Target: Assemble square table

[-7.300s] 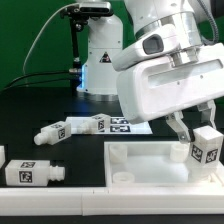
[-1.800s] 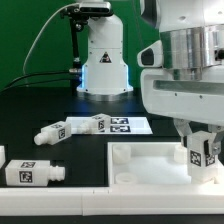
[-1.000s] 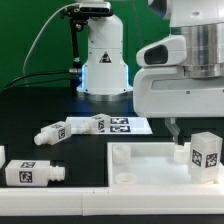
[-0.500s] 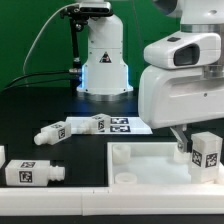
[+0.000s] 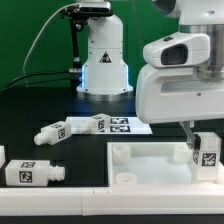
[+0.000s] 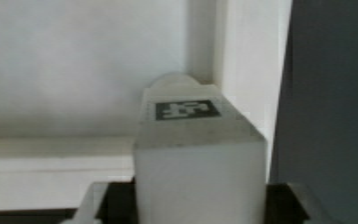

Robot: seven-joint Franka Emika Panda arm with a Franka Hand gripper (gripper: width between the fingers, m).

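The white square tabletop panel lies flat at the front, on the exterior view's right. One white tagged leg stands upright in its right corner. My gripper is lowered around that leg, with a finger on each side. In the wrist view the leg rises between the fingers, and the jaws are closed on it. Three loose legs lie on the black table: one at the front left and two further back.
The marker board lies behind the panel, next to the loose legs. The arm's white base stands at the back with cables. A white border strip runs along the table's front edge.
The gripper let go of the leg, lifted and turned, then came back down around it. The leg was tilted in the corner and now stands upright. The loose legs have not moved.
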